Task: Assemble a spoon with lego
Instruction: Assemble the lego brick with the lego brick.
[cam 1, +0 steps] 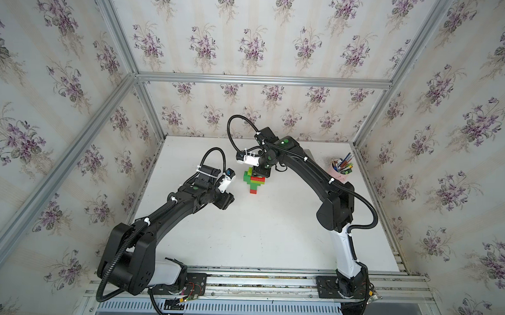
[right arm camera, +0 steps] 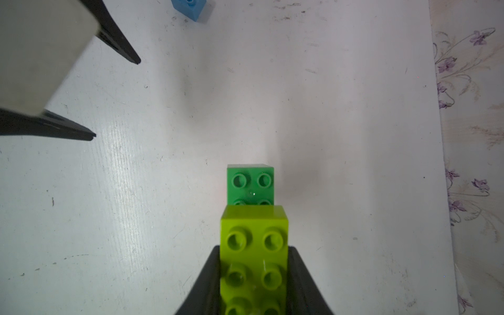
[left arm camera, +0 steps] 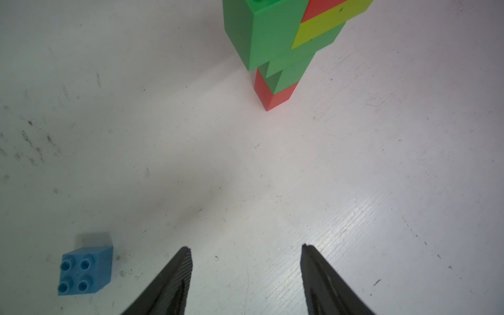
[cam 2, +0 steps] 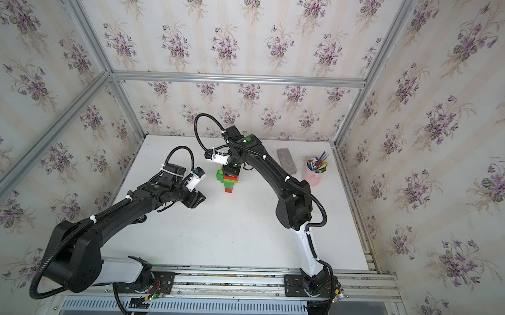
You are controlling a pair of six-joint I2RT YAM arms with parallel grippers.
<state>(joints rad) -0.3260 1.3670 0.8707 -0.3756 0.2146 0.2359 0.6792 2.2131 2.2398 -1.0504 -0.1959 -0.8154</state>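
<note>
At about 9 o'clock from the middle of the white surface (cam 1: 271, 238): the left pincer (left arm camera: 245, 246), released, fingers spread apart, nothing between them, hanging a little above the surface. Just beside it, flat on the surface with its four bumps up: a small blue brick (left arm camera: 84, 270), touching nothing. Next, a bit toward 12 o'clock from the middle: the spoon (cam 1: 254, 183), standing up on its thin end. Red at the very bottom, then green, then wider rows of green, lime and red higher up. At 3 o'clock from the left pincer, near it but apart. Right above the top of the spoon: the right pincer (right arm camera: 255, 246), clenched on a long lime brick (right arm camera: 253, 226), bumps up, one finger on each long side. Under that brick, a green top brick of the spoon peeking out. Hard to tell whether the two touch. Farther over, at about 1 o'clock, near the back wall: a grey block (cam 2: 286, 161), lying flat. Last, at about 2 o'clock, by the right edge: a pink cup (cam 1: 340, 173) full of pens and pencils, well apart from the spoon.
</note>
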